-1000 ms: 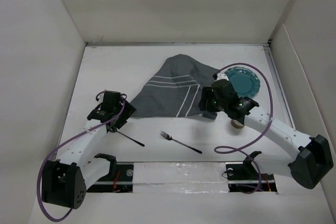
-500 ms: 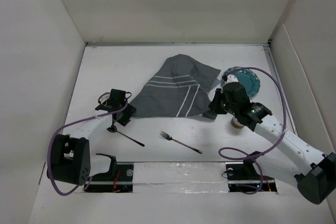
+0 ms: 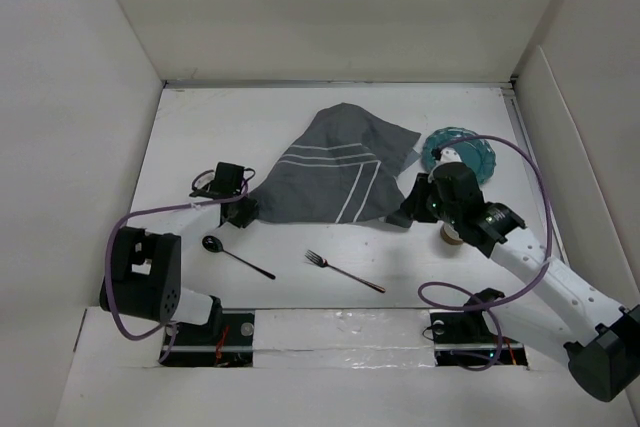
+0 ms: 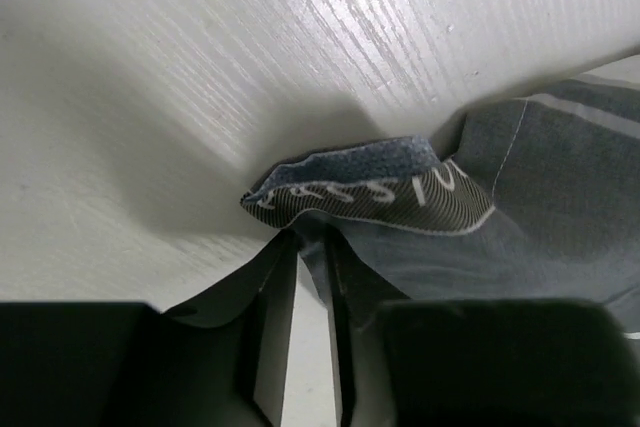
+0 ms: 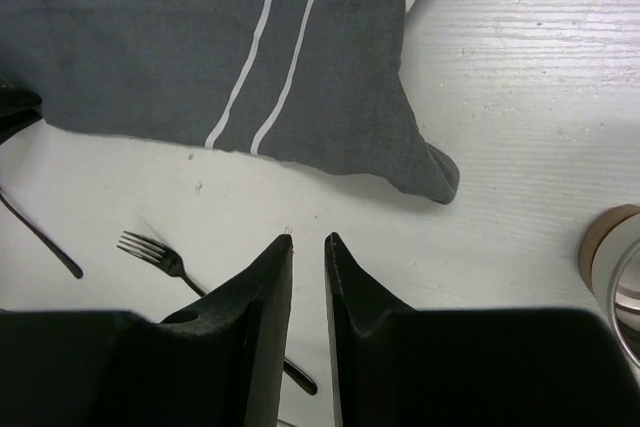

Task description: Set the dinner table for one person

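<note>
**Tabletop** (image 3: 220, 127): large white rectangle, matte, with a fine wood grain in the wrist views. It fills the floor of the enclosure and carries every item below.

**Walls** (image 3: 330, 7): plain white panels at the left, back and right; a slanted white board stands along the right edge.

**Mat** (image 3: 335, 167): dark grey cloth with white stripes, lying crumpled and askew at the middle of the tabletop. Its left corner is curled up off the surface.

**Plate** (image 3: 475, 159): teal, at the far right, just beside the mat's right edge.

**Cup** (image 5: 605, 247): tan-based with a silvery rim, near the plate, partly hidden under the right arm in the top view.

**Spoon** (image 3: 237, 256): dark, lying flat near the front left, apart from the mat.

**Fork** (image 3: 345, 273): dark, lying flat near the front centre, tines to the left.

**Left gripper** (image 4: 308, 239): at the mat's curled left corner. Jaws nearly together with the hem between their tips; whether they clamp it cannot be told.

**Right gripper** (image 5: 308, 239): over bare tabletop near the mat's right corner. Jaws a slim gap apart, nothing between them.

**Cables** (image 3: 530, 177): purple, looping along each arm.
</note>
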Robot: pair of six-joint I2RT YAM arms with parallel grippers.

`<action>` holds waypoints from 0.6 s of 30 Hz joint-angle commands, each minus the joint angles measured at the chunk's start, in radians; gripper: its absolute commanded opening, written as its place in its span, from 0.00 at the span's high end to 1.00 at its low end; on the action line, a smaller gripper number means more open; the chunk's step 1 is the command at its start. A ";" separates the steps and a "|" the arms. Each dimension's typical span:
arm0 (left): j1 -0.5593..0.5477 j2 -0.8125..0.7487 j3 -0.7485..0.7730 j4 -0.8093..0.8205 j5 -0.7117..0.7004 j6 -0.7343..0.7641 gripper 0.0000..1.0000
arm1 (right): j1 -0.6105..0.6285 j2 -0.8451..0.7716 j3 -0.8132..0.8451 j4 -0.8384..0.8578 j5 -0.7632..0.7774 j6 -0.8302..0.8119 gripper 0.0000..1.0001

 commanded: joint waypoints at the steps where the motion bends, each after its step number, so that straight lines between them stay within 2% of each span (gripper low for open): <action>1: 0.001 0.034 0.001 -0.048 -0.022 0.040 0.85 | -0.024 -0.042 0.002 -0.009 0.030 0.003 0.73; 3: 0.001 0.041 0.009 -0.053 -0.024 0.063 0.93 | -0.036 -0.058 0.000 -0.021 0.036 0.003 0.70; 6: 0.001 0.053 0.024 -0.064 -0.038 0.081 1.00 | -0.062 -0.064 -0.019 -0.030 0.039 -0.001 0.59; 9: 0.011 0.045 0.058 -0.073 -0.059 0.132 1.00 | -0.088 -0.044 -0.047 -0.043 0.019 -0.001 0.46; 12: 0.023 0.004 0.116 -0.093 -0.097 0.199 1.00 | -0.099 0.001 -0.073 -0.037 -0.028 -0.001 0.41; 16: 0.032 -0.090 0.199 -0.108 -0.145 0.273 1.00 | -0.109 0.063 -0.087 0.008 -0.070 0.010 0.42; 17: 0.032 -0.100 0.208 -0.110 -0.154 0.294 1.00 | -0.109 0.089 -0.089 0.014 -0.071 0.016 0.45; 18: 0.032 -0.114 0.217 -0.108 -0.154 0.307 1.00 | -0.121 0.099 -0.089 0.022 -0.102 0.022 0.54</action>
